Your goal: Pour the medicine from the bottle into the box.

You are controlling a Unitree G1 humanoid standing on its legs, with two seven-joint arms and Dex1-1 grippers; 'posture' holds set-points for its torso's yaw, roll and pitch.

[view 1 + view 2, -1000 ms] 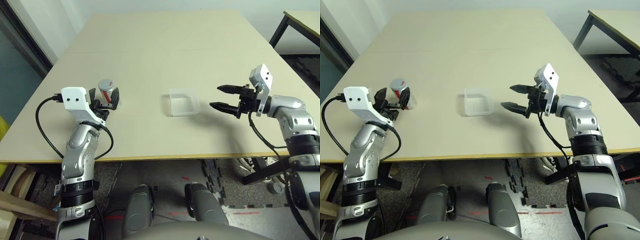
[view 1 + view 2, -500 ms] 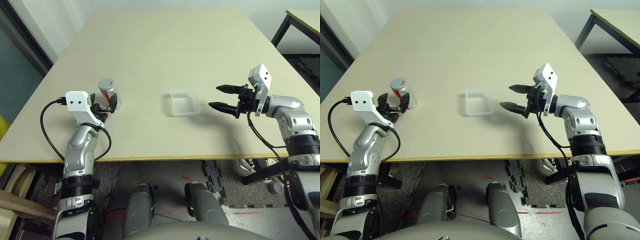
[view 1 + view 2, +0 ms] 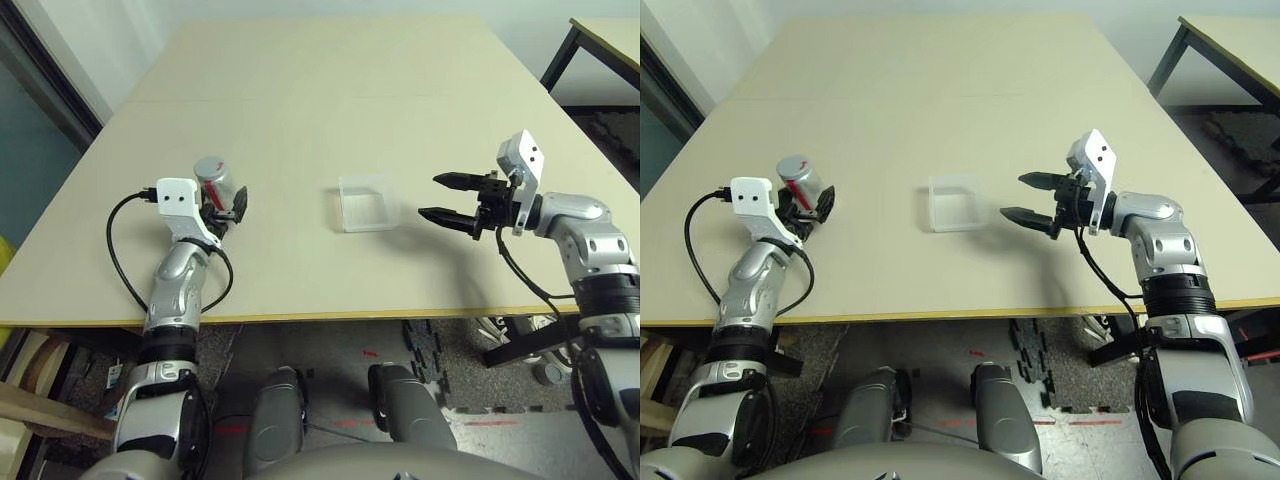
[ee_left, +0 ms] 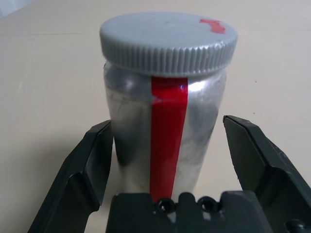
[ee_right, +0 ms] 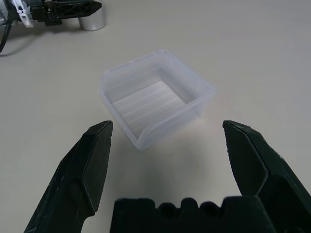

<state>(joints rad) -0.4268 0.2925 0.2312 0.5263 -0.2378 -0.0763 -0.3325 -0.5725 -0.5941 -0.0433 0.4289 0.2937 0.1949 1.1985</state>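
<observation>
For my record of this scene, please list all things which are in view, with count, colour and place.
Bottle: one, silver with red stripe, upright on the table, between the left hand's fingers
Lid: one, grey with a red mark, on the bottle
Box: one, clear, on the table between the two hands
Table: one, beige, before the robot
Second table: one, pale top, dark leg, far right
Left hand: one, black, open around the bottle
Right hand: one, black, open, right of the box
Arms: two, silver and black, left and right
</observation>
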